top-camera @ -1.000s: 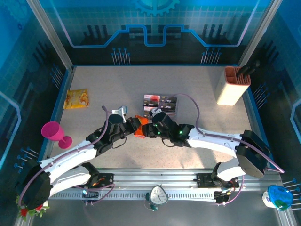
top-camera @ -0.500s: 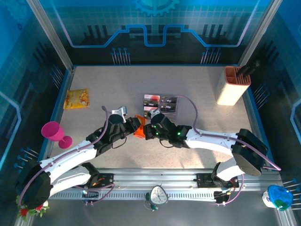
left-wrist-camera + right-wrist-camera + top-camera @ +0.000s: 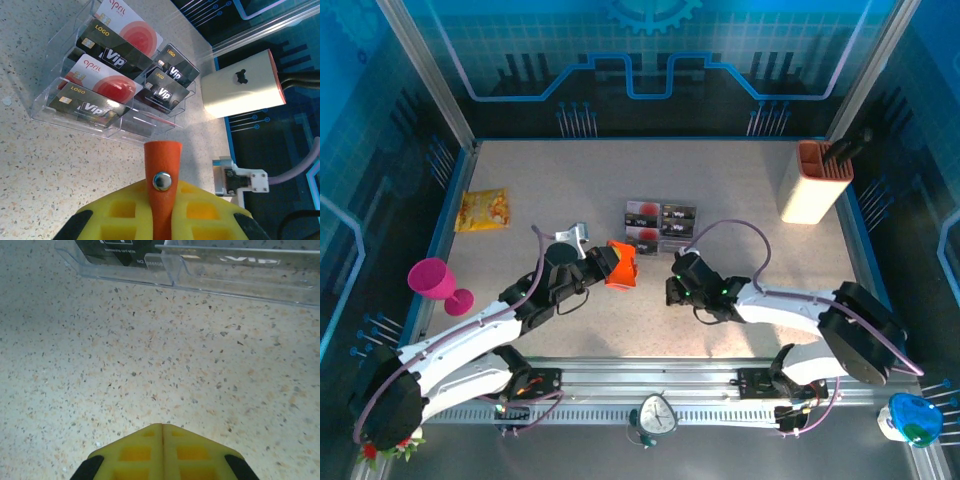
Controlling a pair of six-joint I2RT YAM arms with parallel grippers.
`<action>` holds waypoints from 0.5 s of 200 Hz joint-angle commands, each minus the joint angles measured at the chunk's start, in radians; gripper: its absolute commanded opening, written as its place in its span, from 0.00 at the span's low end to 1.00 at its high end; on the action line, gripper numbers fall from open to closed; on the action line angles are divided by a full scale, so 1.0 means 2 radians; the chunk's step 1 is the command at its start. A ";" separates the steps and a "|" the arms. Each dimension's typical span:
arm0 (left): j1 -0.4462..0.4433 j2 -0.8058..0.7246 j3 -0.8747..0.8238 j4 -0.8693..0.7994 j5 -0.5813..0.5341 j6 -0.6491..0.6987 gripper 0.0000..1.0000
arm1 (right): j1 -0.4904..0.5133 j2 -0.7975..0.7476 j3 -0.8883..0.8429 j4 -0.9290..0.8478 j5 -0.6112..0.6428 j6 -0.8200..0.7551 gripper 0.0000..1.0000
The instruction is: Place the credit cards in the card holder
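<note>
Since its snap tab (image 3: pixel 162 172) is clamped between the closed left fingers (image 3: pixel 120 215), the orange card holder (image 3: pixel 622 263) is held near the front-left corner of the clear tray (image 3: pixel 50 97). Credit cards (image 3: pixel 107 55) are seated in the tray's tiered slots. Right fingers (image 3: pixel 142 450) are pressed together, nothing gripped, over bare counter (image 3: pixel 150 365) just before the tray's front edge. Cream-and-orange container (image 3: pixel 813 185) is parked far right.

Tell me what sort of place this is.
Probably a robot test cell: robot arms bolted to a metal rail, blue circuit-print walls, and a speckled table holding a clear card tray.
</note>
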 commanded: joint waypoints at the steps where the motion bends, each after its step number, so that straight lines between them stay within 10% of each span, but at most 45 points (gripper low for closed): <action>1: -0.003 0.000 0.014 0.023 -0.003 -0.012 0.00 | -0.004 -0.043 0.007 -0.012 -0.013 0.000 0.06; 53: -0.003 0.030 0.001 0.096 0.000 -0.044 0.00 | -0.011 -0.125 0.003 0.001 -0.070 0.008 0.51; 100: -0.003 0.055 0.002 0.150 0.013 -0.060 0.00 | -0.022 -0.148 0.031 0.032 -0.109 0.014 0.68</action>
